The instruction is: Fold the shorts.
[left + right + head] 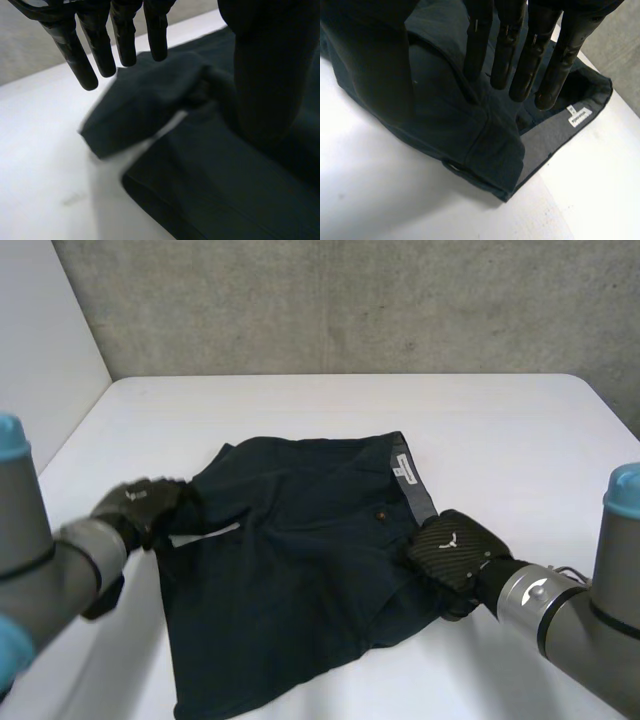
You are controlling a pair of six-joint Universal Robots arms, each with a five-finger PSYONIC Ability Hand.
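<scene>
Dark navy shorts (pixel 300 580) lie spread on the white table (pixel 500 430), with the waistband and its white label (pixel 403 468) toward the right. My left hand (pixel 140 505) is at the left edge of the shorts. Its fingers (pixel 107 45) are straight and spread above a raised, bunched flap of cloth (pixel 140 110) that runs up to the thumb (pixel 265 75). My right hand (pixel 455 548) rests at the waistband end near the right edge. There its straight fingers (pixel 510 50) lie over the shorts (pixel 465 125) beside the label (pixel 580 116).
A grey concrete wall (pixel 350 300) stands behind the table and a white panel (pixel 40 360) at the far left. Bare tabletop surrounds the shorts at the back and on the right.
</scene>
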